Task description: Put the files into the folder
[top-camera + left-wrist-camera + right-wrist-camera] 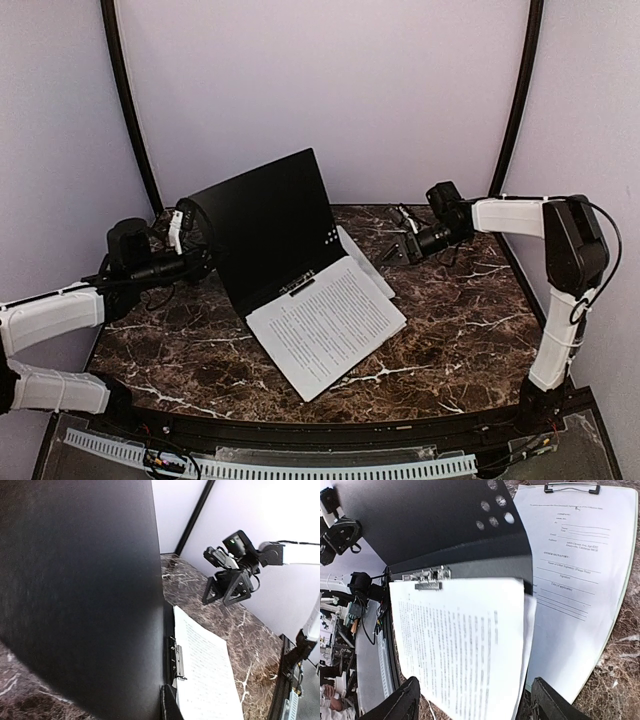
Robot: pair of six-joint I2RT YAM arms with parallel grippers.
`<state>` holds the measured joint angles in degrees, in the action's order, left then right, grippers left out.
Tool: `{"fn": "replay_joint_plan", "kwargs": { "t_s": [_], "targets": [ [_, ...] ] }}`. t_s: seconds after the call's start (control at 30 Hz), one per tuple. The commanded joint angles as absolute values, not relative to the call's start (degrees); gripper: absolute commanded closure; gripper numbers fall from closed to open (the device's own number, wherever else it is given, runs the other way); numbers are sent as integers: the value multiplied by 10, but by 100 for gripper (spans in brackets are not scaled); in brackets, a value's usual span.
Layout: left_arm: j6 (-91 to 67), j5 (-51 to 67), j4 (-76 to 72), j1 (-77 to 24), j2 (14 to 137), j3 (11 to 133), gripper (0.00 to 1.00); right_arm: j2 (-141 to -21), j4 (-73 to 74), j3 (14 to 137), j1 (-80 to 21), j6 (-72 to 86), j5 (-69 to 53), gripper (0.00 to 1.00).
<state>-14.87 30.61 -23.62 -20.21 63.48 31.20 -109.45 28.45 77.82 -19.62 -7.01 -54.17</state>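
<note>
The folder (270, 225) stands open, its black inside cover raised upright, its lower half held up off the table. The files (325, 325), white sheets of dense text, lie on that lower half with their top edge at the metal clip (179, 661). A second sheet's edge (530, 630) peeks out under the top one. My left gripper (183, 230) is shut on the cover's left edge and holds it up; one dark finger (172, 706) shows beside the cover (75, 580). My right gripper (402, 246) is open and empty, above the table behind and right of the folder, its fingers (405, 700) wide apart.
A pale green clipboard (580, 555) with a printed form under its metal clip lies flat behind and right of the folder, partly under it; it also shows in the top view (368, 262). The dark marble table (470, 330) ends at walls left, back and right.
</note>
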Motion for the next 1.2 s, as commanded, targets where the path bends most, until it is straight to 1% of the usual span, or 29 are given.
{"fn": "replay_joint_plan", "kwargs": {
  "t_s": [0.0,0.1,0.27,0.37,0.53,0.67,0.73,0.8,0.83,0.87,0.9,1.03,1.07,1.17],
  "targets": [
    [-137,147,-144,-213,552,305,99,-1068,268,767,-186,-14,-477,26],
    [-108,40,-86,-246,524,311,99,-1060,263,764,-178,-1,-450,26],
    [-77,-133,4,-345,492,321,99,-1059,250,759,-169,18,-452,26],
    [-57,-198,32,-398,484,320,99,-1064,241,754,-170,24,-456,25],
    [-22,-337,73,-509,512,330,99,-1066,230,737,-170,29,-461,26],
    [-4,-411,98,-585,575,343,96,-1065,231,728,-170,26,-458,26],
    [13,-430,101,-618,608,347,90,-1067,234,727,-170,25,-456,26],
    [20,-432,102,-646,640,353,83,-1070,237,728,-170,24,-455,26],
    [22,-432,104,-663,660,356,78,-1072,239,729,-170,23,-455,26],
    [25,-428,105,-672,668,361,75,-1072,241,729,-170,22,-453,26],
    [27,-426,108,-689,686,364,69,-1073,243,729,-170,21,-452,27],
    [31,-421,128,-736,733,382,57,-1074,252,729,-170,18,-444,27],
    [30,-421,133,-742,746,388,54,-1073,256,729,-170,17,-442,27],
    [29,-426,150,-770,767,400,52,-1072,263,729,-170,14,-438,27]
  ]
}}
